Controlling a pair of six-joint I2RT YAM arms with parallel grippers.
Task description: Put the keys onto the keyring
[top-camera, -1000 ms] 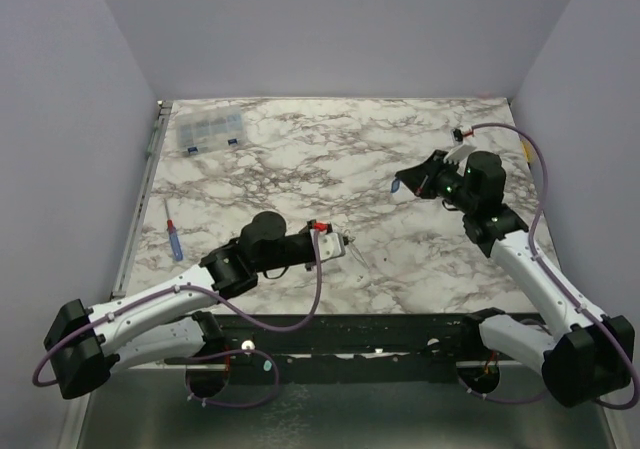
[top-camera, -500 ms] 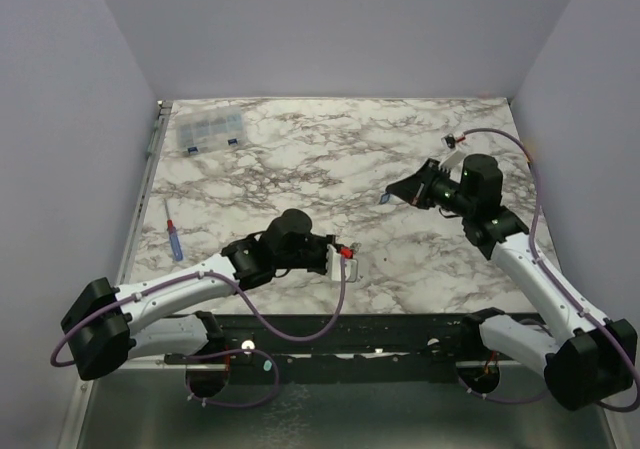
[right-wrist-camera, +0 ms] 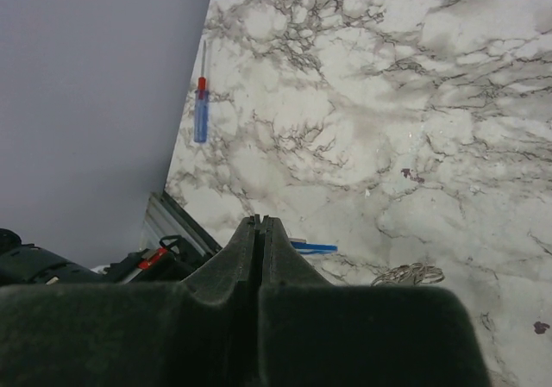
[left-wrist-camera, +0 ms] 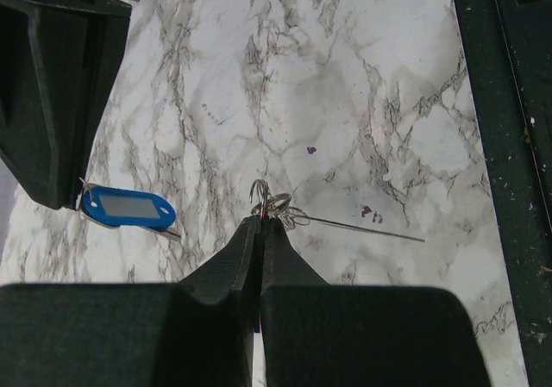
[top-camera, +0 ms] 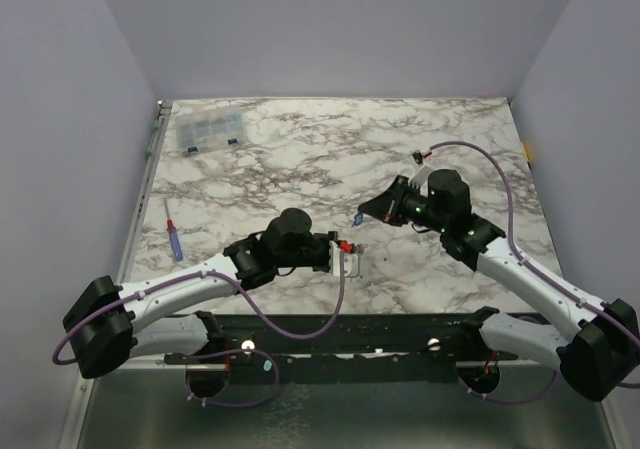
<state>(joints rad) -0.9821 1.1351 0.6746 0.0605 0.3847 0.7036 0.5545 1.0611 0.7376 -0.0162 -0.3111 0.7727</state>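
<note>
**Both pincers clenched, keys a short gap from the tag**

On your bench (top-camera: 450, 139), take the blue tag (left-wrist-camera: 128, 208) as your landmark. The clear compartment box (top-camera: 208, 129) and the screwdriver (top-camera: 173, 239) lie well apart from it, off toward the left wall, and neither is in play.

Your right pincer (right-wrist-camera: 260, 223) is pressed shut and stands at the tag's looped end. It appears to hold the tag by that small wire loop, with the body hanging just beside its tip.

Your left pincer (left-wrist-camera: 261, 226) is also pressed shut, near the tag's other end. A knot of silvery loops sits at its very tip, and a thin straight sliver runs away from the tag toward the near bench edge. That reads as the keyring with its keys (left-wrist-camera: 278, 206), one seen edge-on, though you cannot sort loop from loop.

The tag's long axis lies across the left pincer's line, and its wire loop is at the end away from the keys. The tag's body therefore stands between them. The left arm has the ring, and the right carries what must be threaded.

The left wrist view shows the tag face-on with its loop. The right wrist view shows only the tag's blue edge and the silvery loops past it. The top view shows the pincers almost tip to tip, but neither ring nor keys clearly.
</note>
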